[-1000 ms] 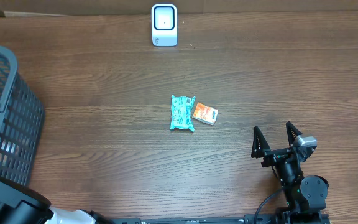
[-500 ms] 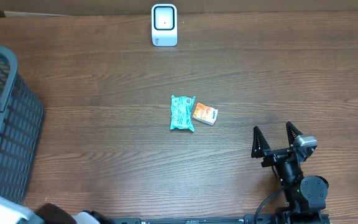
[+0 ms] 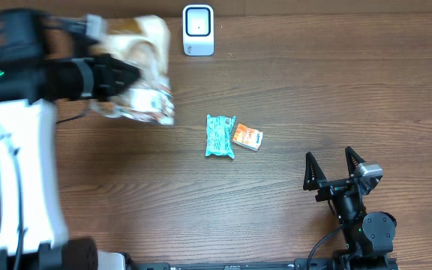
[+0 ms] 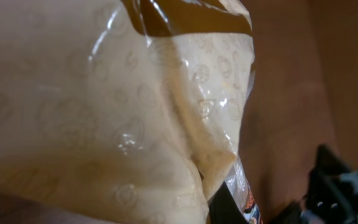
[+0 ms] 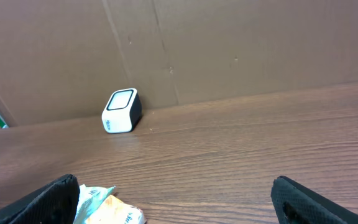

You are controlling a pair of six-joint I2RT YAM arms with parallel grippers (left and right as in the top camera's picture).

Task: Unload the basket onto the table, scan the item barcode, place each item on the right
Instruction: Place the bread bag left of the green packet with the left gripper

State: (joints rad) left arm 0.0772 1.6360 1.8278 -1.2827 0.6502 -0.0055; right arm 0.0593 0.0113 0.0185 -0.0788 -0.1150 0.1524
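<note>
left arm (image 3: 21, 172): white link, black wrist (green light) | right tool (image 3: 328, 154): black, pointed — cable below

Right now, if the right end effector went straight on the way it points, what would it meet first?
The way looks free: bare table ahead of the right end effector, then probably the cardboard wall. The scanner sits left of that line.

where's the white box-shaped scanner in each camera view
Overhead: the white box-shaped scanner stands at the top edge, just left of centre.
Left wrist: not in it; a cream plastic bag fills it.
Right wrist: the scanner sits left of centre, by the brown cardboard wall.
Shared landmark: the small orange box, mid-table overhead, bottom left in right wrist.
</note>
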